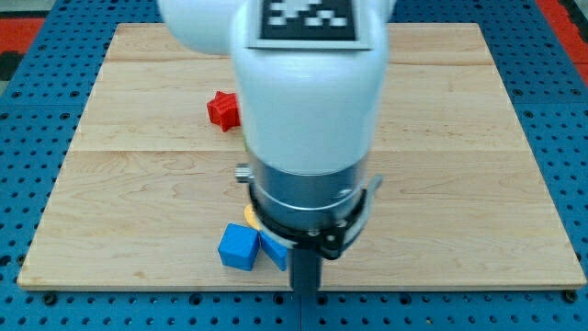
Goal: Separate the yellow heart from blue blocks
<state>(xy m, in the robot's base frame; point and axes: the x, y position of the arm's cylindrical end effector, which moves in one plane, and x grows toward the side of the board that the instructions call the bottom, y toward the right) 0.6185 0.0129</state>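
A blue cube lies near the board's bottom edge, left of centre. A second blue block, its shape partly hidden, touches the cube's right side. Only a sliver of the yellow heart shows just above the blue blocks, the remainder hidden behind the arm. My rod comes down right of the blue blocks, and my tip sits at the board's bottom edge, close to the second blue block's right side. A red block of star-like shape lies in the upper left part of the board.
The white and grey arm body fills the view's centre and hides much of the wooden board. A blue perforated table surrounds the board.
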